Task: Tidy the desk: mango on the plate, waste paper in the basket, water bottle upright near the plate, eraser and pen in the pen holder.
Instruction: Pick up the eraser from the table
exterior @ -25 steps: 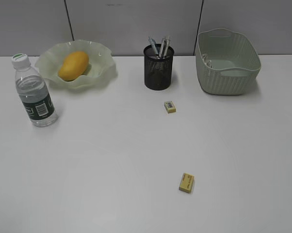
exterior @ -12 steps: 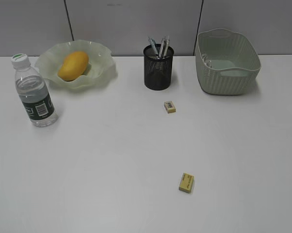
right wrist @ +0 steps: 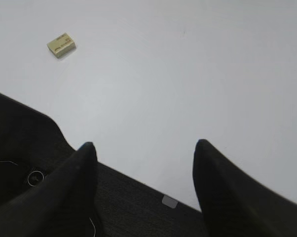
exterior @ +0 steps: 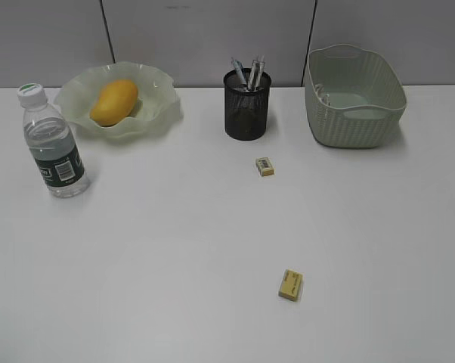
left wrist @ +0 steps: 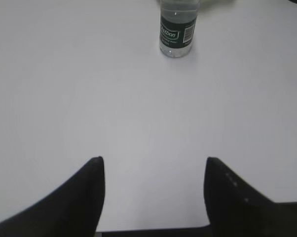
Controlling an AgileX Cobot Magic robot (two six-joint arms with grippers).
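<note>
The yellow-orange mango [exterior: 114, 102] lies on the wavy-rimmed pale green plate [exterior: 158, 113] at the back left of the white desk [exterior: 174, 249]. The water bottle [exterior: 52, 144] stands upright in front of the plate and also shows in the left wrist view [left wrist: 177, 27]. The black mesh pen holder [exterior: 247, 106] holds pens [exterior: 249, 73]. One yellow eraser [exterior: 265, 166] lies in front of the holder, another [exterior: 291, 284] nearer the front, also in the right wrist view [right wrist: 61, 44]. The basket [exterior: 356, 113] stands back right; something white shows inside it. My left gripper [left wrist: 152, 165] and right gripper [right wrist: 142, 148] are open and empty, out of the exterior view.
A grey panelled wall runs behind the desk. The desk's front edge shows below both grippers, with dark floor under the right one.
</note>
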